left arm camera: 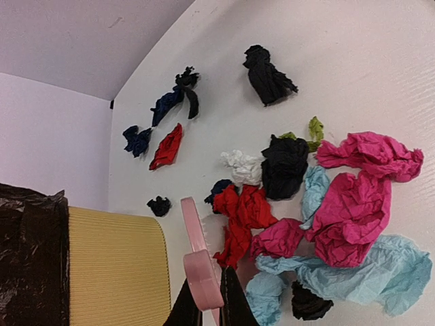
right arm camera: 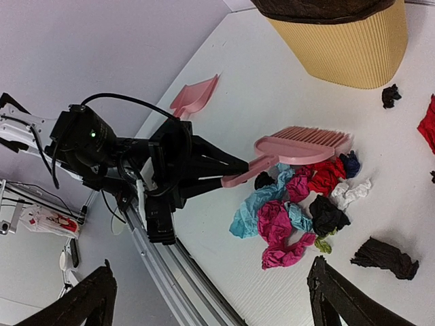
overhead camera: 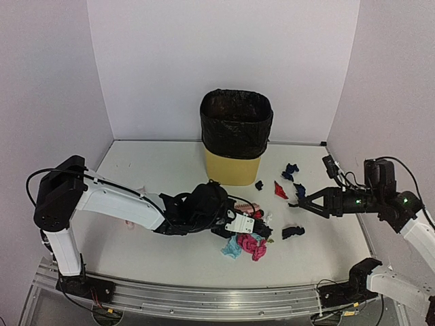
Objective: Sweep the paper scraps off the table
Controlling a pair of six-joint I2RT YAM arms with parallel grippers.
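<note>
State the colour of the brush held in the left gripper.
Pink. The brush shows best in the right wrist view.

readable text: none | white tag (right arm camera: pixel 47 221): red print, too blurred to read | brands, numbers: none

Plain white walls are closing the space in on three sides. The back wall (overhead camera: pixel 224 54) is taking soft, even light, and the left wall (overhead camera: pixel 41 81) and right wall (overhead camera: pixel 401 75) are angling outward. The white table (overhead camera: pixel 156 166) is lying between them, a metal rail (overhead camera: pixel 204 299) running along its near edge. A yellow bin (overhead camera: pixel 234 170) with a black bag (overhead camera: pixel 236 122) is standing near the back wall.
</note>
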